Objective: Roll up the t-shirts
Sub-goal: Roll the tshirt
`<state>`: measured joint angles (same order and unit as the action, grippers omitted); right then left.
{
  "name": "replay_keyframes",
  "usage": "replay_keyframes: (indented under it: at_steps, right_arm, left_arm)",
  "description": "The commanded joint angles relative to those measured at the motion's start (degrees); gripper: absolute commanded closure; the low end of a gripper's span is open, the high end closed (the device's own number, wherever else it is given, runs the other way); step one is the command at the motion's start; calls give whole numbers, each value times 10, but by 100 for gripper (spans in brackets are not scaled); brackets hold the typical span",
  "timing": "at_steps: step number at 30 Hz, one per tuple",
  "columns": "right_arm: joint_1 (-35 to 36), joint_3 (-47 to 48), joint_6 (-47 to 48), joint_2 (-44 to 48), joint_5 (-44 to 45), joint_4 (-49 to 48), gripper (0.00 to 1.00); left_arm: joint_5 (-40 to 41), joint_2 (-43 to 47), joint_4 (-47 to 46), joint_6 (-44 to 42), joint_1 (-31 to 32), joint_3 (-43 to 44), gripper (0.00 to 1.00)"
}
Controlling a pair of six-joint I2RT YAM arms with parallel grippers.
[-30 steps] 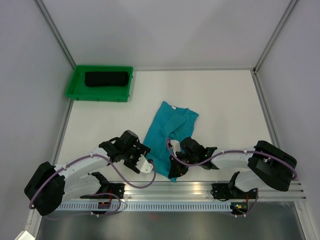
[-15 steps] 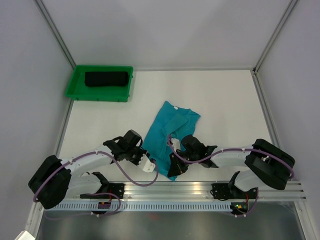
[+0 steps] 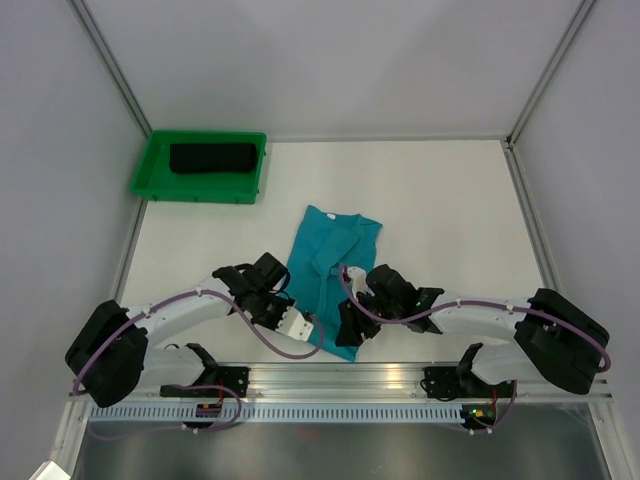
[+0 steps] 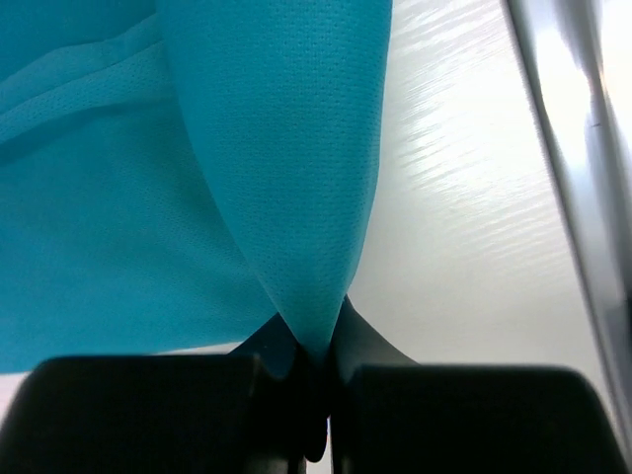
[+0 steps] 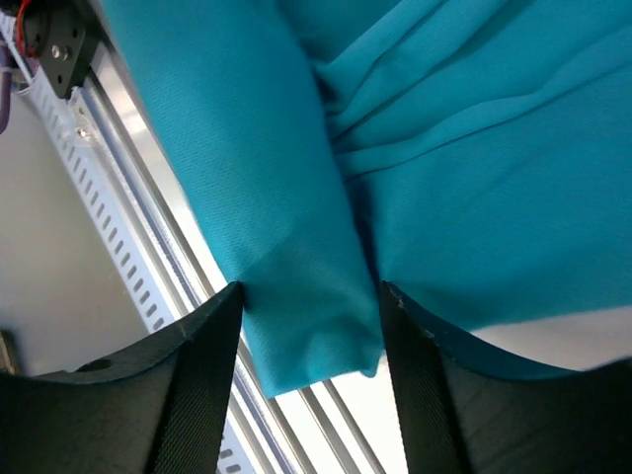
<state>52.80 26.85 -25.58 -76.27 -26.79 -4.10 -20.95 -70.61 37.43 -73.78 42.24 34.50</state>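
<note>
Teal t-shirt folded narrow, softly creased, near edge pinched in left claw

Bright, even light with soft shadows. The worktop shows white glare in the left wrist view, whose bottom edge is blurred.

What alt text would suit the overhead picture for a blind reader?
A partly folded teal cloth t-shirt lies on a white table, its near edge pinched by the left gripper, with the right gripper open over it. A rolled black cloth t-shirt lies in a green plastic tray at the far left corner.
</note>
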Motion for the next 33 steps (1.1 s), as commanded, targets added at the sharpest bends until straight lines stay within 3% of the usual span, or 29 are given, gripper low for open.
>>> replay_keyframes:
  at_steps: [1,9,12,19,20,23,24,27,28,30,33]
  right_arm:
    - [-1,25,22,39,54,58,35]
    - [97,31,56,103,173,85,32]
    - [122,17,60,116,173,74,31]
    - [144,18,45,50,198,50,31]
    - [144,16,41,46,198,47,32]
    - [144,4,20,41,179,23,53]
    - [144,0,14,46,174,9,68]
    - [140,-15,-10,62,136,-20,82]
    - [137,-24,-25,64,120,-30,83]
    - [121,-30,-42,67,76,-52,83]
    - [101,-36,-61,53,36,-64,84]
  left_arm:
    - [-78,-22,104,42,-7,45,98]
    - [-160,-68,174,49,-59,96,98]
    - [-185,-110,214,39,-95,121,98]
    - [-204,-144,227,31,-120,145,98]
    - [-204,-146,229,29,-121,145,98]
    - [-199,-149,236,17,-125,145,97]
    - [-197,-153,241,14,-126,144,94]
    - [-179,-155,244,7,-126,140,79]
    - [-173,-153,244,4,-126,140,63]
    - [-160,-148,248,2,-126,142,48]
    - [-161,-134,250,21,-126,156,45]
